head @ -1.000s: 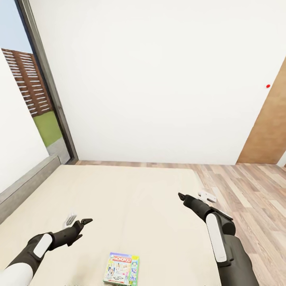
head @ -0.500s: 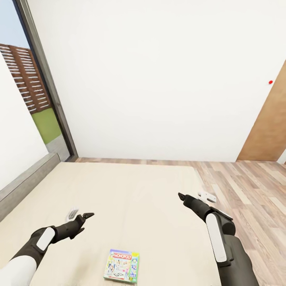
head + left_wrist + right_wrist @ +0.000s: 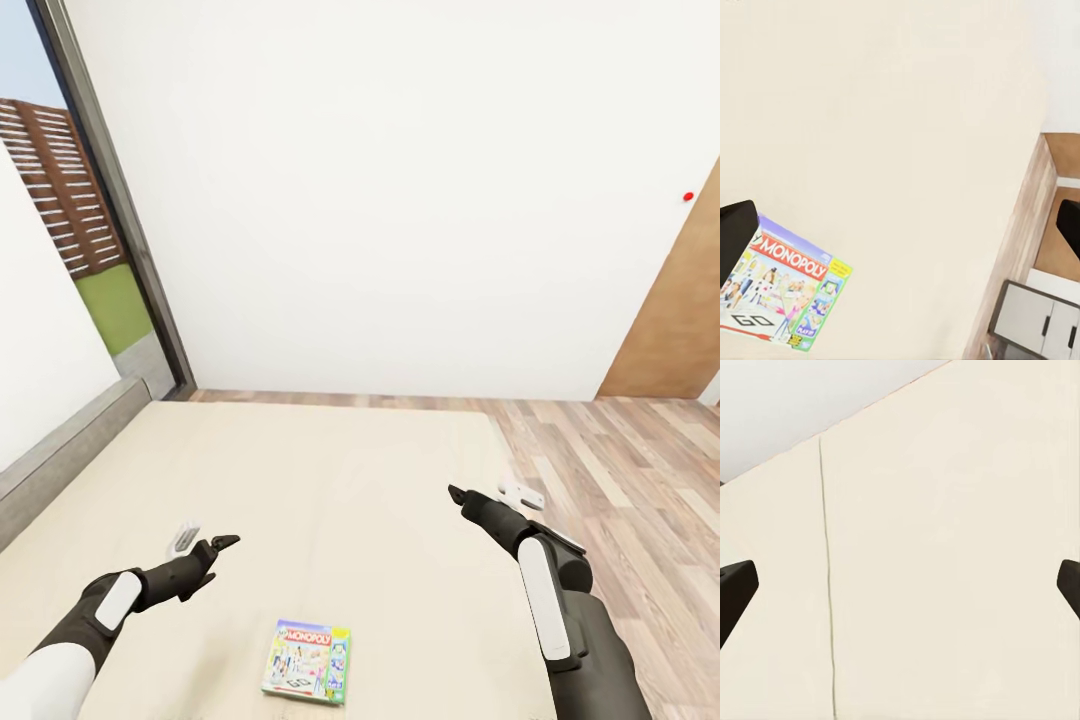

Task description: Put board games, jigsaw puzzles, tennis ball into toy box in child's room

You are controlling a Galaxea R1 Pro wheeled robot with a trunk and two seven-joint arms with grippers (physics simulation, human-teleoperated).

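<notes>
Board game [image 3: 307, 662] lying on the bed [image 3: 330, 480] near its front edge, left hand [image 3: 205, 546] and right hand [image 3: 490, 493] hovering apart beyond it

Matt cloth bed [image 3: 330, 490], wood-plank floor [image 3: 620, 470]

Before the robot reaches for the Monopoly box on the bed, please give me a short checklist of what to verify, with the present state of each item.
1. Monopoly box lies flat on the bed: ok.
2. Nothing on top of the box: ok.
3. Left pincer open and empty: ok.
4. Right pincer open and empty: ok.
5. A pincer lined up over the box: not ok, both hover beyond it.
6. Second board game on the bed located: not ok, none in sight.
</notes>
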